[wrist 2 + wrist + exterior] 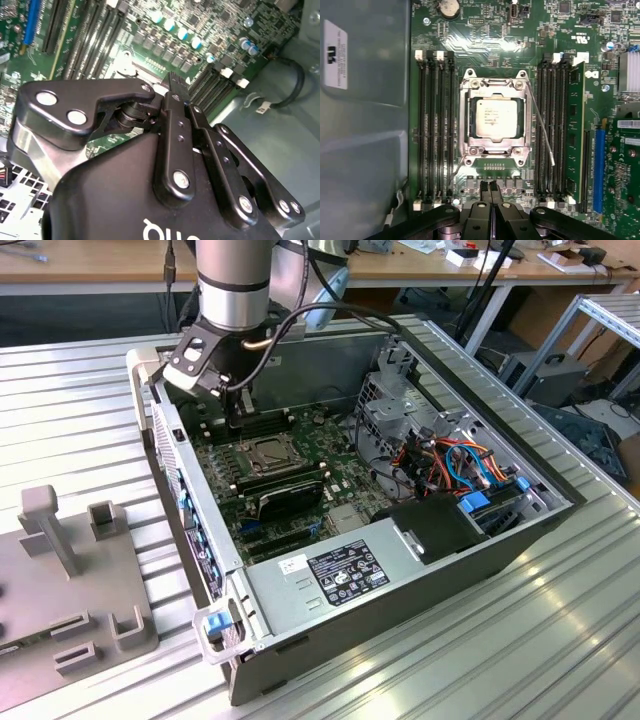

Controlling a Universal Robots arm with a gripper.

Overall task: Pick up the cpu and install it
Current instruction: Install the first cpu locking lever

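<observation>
Grey fixture plate point(70, 580) sits at the counter's point(480, 660) near edge, on the exterior view's left. Right beside it is the open computer case point(400, 610), with the power supply point(335, 575) along its near wall. Further in there's a black card point(290, 498). Then comes the socket point(492, 84), mid-motherboard, with the cpu point(493, 117) already lying flat inside its metal frame, silver top up and memory slots point(432, 125) on either side. The lever wire point(540, 125) sticks out at an angle. Just past the socket the hand point(490, 186) hangs over the board, fingers pinched together, holding nothing.
</observation>
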